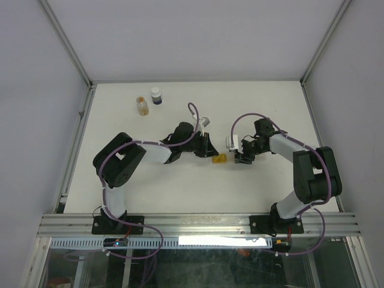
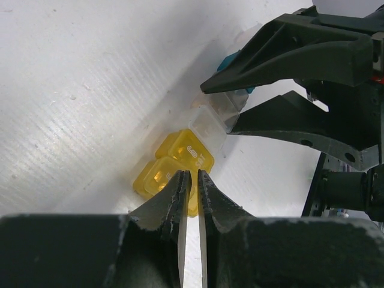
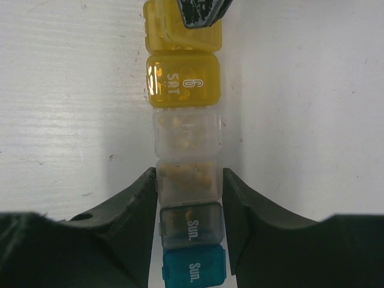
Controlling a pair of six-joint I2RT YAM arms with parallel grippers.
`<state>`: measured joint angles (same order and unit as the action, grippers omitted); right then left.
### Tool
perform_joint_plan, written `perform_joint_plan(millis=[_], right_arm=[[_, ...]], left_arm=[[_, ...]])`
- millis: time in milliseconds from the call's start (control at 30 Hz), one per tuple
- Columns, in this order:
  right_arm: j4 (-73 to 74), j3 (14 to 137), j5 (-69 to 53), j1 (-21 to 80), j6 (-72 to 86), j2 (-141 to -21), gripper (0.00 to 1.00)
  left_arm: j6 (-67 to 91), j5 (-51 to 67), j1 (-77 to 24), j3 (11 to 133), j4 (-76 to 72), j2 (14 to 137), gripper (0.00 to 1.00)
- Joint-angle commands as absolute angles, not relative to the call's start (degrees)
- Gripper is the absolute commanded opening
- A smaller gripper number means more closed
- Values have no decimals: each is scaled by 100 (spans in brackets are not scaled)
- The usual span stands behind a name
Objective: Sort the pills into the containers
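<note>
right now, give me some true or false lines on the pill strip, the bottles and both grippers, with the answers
1. The right gripper has its jaws on either side of the pill strip. True.
2. The teal compartment sits right next to the yellow compartments. False: clear and grey compartments lie between them.
3. Two small bottles stand at the far left of the table. True.
4. The left gripper hangs wide open over the bottles. False: its jaws are nearly closed at the strip's yellow end.
5. Every clear compartment is empty. False: yellowish pills show inside.
</note>
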<state>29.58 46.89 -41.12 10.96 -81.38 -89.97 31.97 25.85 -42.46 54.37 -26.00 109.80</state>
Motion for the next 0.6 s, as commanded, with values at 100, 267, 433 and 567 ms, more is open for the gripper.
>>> perform_joint_plan(millis=[100,267,433,567], right_arm=[[2986,4737,-4091,1134,-8025,-9035,44],[2979,4728,-4078,1138,-8007,-9026,44],[2967,4728,-4069,1137,-7993,-9052,44],[2971,4740,-4069,1134,-7975,-9053,44]], left_arm=[[3039,2431,-4353,5559,-2364,10655,12],[2935,2365,-4362,5731,-2074,10575,11],[2953,2298,-4398,5713,-2048,10497,11],[2962,2285,-4412,5738,-2048,10448,10]])
